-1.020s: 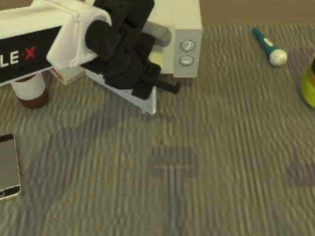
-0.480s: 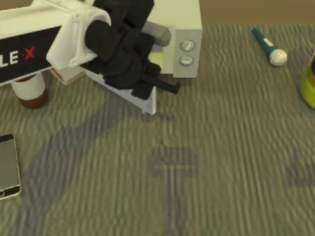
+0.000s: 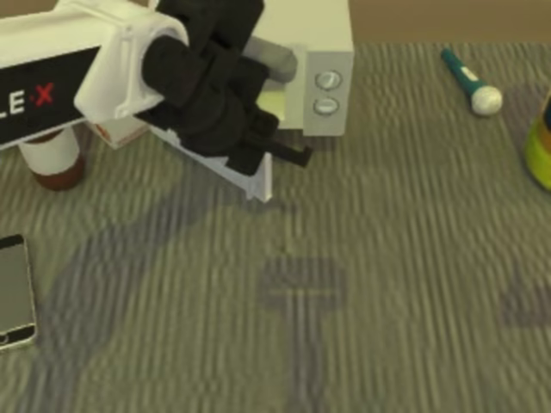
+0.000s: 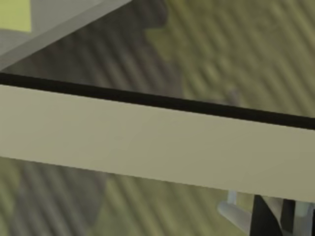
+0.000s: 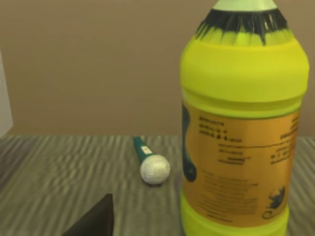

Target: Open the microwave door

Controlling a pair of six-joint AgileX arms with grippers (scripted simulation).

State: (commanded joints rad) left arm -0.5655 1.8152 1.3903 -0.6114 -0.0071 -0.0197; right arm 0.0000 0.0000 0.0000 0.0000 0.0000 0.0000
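Tabletop of ribbed grey-green surface is seen from above, and at its far left edge a flat dark smartphone lies face up, with a white cylindrical cup on a brown base behind it, both well apart from the work. Next, the white left arm with its black left hand is reached in across the small boxy white microwave at the back of the tabletop. The flat white microwave door is found partly swung out from the front, angled away from the cream interior, its free edge pointing toward the near side. The hand is set just at that free edge, presumably so the panel can be drawn outward along its hinge arc; whether the hand is spread or pinching the edge cannot be told, since the door edge fills the left wrist view as a pale band. The two round silver knobs are left untouched on the right panel. Farther right, a teal-handled microphone with a silver ball head lies near a yellow plastic bottle. The right arm is judged parked by that bottle; its hand is not seen clearly.
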